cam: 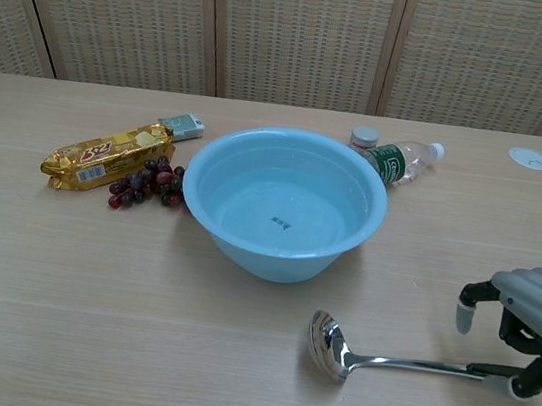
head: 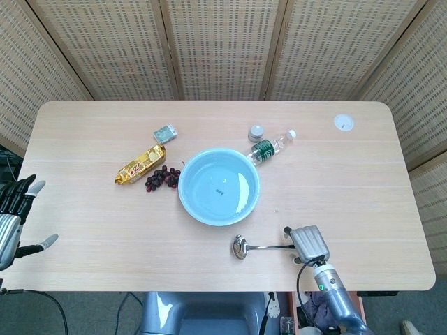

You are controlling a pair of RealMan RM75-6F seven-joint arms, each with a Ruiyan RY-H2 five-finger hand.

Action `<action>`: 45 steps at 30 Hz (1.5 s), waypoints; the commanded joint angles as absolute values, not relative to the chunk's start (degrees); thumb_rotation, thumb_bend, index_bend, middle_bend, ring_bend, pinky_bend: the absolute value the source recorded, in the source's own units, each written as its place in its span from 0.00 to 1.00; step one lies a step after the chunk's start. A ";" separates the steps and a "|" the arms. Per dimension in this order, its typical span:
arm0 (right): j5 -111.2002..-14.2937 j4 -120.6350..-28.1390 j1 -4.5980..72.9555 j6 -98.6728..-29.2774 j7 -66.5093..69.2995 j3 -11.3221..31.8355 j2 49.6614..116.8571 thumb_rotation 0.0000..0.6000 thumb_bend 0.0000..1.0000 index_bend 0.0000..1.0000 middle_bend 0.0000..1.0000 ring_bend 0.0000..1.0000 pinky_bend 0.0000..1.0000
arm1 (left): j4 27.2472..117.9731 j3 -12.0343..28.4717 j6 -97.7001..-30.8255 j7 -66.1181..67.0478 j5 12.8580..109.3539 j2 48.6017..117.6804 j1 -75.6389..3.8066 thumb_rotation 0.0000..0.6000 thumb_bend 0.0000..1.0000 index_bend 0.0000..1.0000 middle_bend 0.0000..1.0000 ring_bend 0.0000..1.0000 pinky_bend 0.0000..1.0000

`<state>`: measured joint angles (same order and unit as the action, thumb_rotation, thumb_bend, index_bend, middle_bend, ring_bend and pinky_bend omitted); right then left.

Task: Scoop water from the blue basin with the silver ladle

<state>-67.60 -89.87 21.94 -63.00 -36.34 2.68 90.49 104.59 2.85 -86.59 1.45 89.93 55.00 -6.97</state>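
No text or label is clear enough to read.

1. The head view looks steeply down from above, taking in the whole worktop (head: pixel 84 244).
2. The chest view sits low and near, looking down at a slant across it toward the screens.
3. Both share the blue basin (head: pixel 218 186) (cam: pixel 284 203) and silver ladle (head: pixel 260 246) (cam: pixel 371 354).

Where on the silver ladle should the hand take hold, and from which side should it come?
Grip the silver ladle at the far end of its handle, coming down from above on the right. It lies flat, bowl pointing left near the blue basin, and the right hand is already over that end.
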 commanded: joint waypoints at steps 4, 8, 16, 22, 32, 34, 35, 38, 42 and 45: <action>-64.47 -87.66 22.94 -62.59 -38.76 3.57 93.00 1.00 0.31 0.44 1.00 0.99 1.00 | 104.51 2.99 -86.38 1.36 89.83 55.05 -7.17 1.00 0.00 0.00 0.00 0.00 0.00; -63.11 -86.78 23.22 -62.52 -39.80 3.62 93.71 1.00 0.32 0.45 1.00 0.99 1.00 | 104.18 3.11 -86.14 1.26 89.86 55.25 -7.42 1.00 0.00 0.00 0.00 0.00 0.00; -59.96 -86.99 22.90 -63.34 -41.01 3.65 94.40 1.00 0.32 0.45 1.00 0.99 1.00 | 104.20 3.07 -85.66 1.58 89.55 55.36 -7.58 1.00 0.00 0.00 0.00 0.00 0.00; -58.22 -86.34 22.48 -64.55 -41.66 3.52 95.58 1.00 0.32 0.45 1.00 0.99 1.00 | 104.27 2.99 -85.38 1.91 89.51 55.43 -7.69 1.00 0.00 0.00 0.00 0.00 0.00; -56.01 -86.27 22.99 -64.50 -42.47 3.71 96.14 1.00 0.32 0.45 1.00 0.99 1.00 | 104.43 2.92 -85.09 2.73 89.48 55.67 -7.84 1.00 0.00 0.00 0.00 0.00 0.00; -55.87 -86.61 23.10 -64.43 -42.48 3.63 96.01 1.00 0.32 0.45 1.00 0.99 1.00 | 104.46 2.93 -85.08 2.88 89.45 55.73 -7.85 1.00 0.00 0.00 0.00 0.00 0.00; -55.86 -86.74 23.15 -64.41 -42.45 3.60 95.98 1.00 0.32 0.45 1.00 0.99 1.00 | 104.45 2.91 -85.08 2.92 89.45 55.76 -7.85 1.00 0.00 0.00 0.00 0.00 0.00; -55.74 -86.81 23.35 -64.33 -42.58 3.46 96.08 1.00 0.32 0.45 1.00 0.99 1.00 | 104.50 2.90 -85.01 3.08 89.40 55.80 -7.87 1.00 0.00 0.00 0.00 0.00 0.00; -55.11 -86.50 23.70 -64.26 -43.12 3.38 96.58 1.00 0.32 0.46 1.00 0.99 1.00 | 104.51 2.82 -85.25 3.21 89.70 55.83 -7.79 1.00 0.00 0.00 0.00 0.00 0.00; -54.88 -86.34 23.84 -64.25 -43.23 3.21 96.85 1.00 0.32 0.46 1.00 0.99 1.00 | 104.48 2.80 -85.20 3.25 89.58 55.88 -7.77 1.00 0.00 0.00 0.00 0.00 0.00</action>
